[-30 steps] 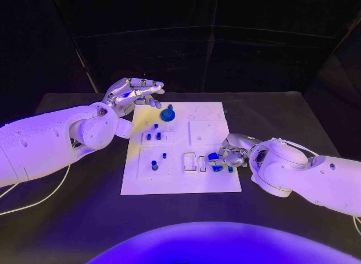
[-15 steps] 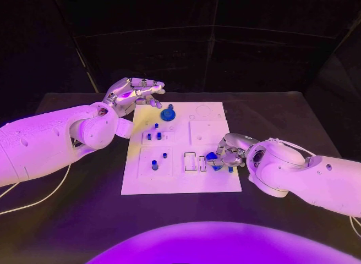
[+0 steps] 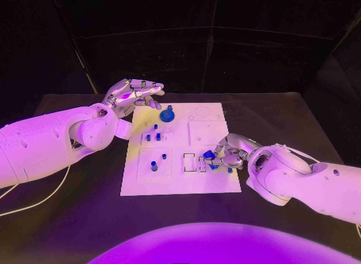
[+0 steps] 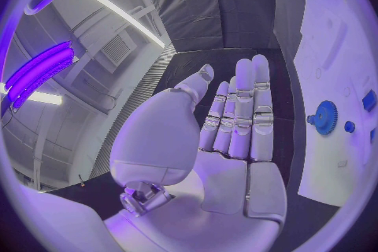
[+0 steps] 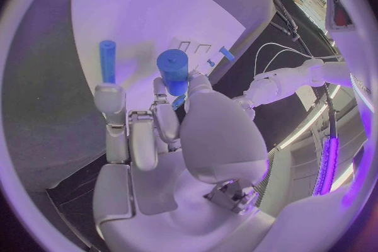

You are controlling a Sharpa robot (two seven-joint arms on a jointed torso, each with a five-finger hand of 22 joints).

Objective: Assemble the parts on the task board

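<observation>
1. Plainly, the blue cylinder (image 5: 173,70) in the right robot hand (image 3: 228,153) is small and looks like hard plastic, so I judge it light and stiff, not fragile, but smooth enough to slip or tilt in metal fingertips.
2. The best hold is probably across its round side, near the upper end, which would leave the lower end free to enter a hole; the right wrist view shows it pinched roughly that way, its flat top facing the camera.
3. It is a short, stubby, solid blue piece, and the hand holds it over the right edge of the task board (image 3: 180,181), toward the board's near half, beside the small slots (image 3: 194,161).
4. A thinner blue pin (image 5: 107,52) stands upright close to the fingertips (image 5: 109,98); whether a finger touches it I cannot tell.
5. The left robot hand (image 3: 135,93) hangs at the far-left corner of the board with nothing in it, its fingers loosely apart and straight in the left wrist view.
6. Near that corner sits a blue gear-like disc (image 3: 167,115) with a toothed rim and a small blue piece beside it; the disc looks rigid and is best taken by the rim.
7. Several small blue pegs (image 3: 154,165) stand along the board's left half; they would need a fine pinch.
8. The board lies flat in the middle of the bench (image 3: 85,220).
</observation>
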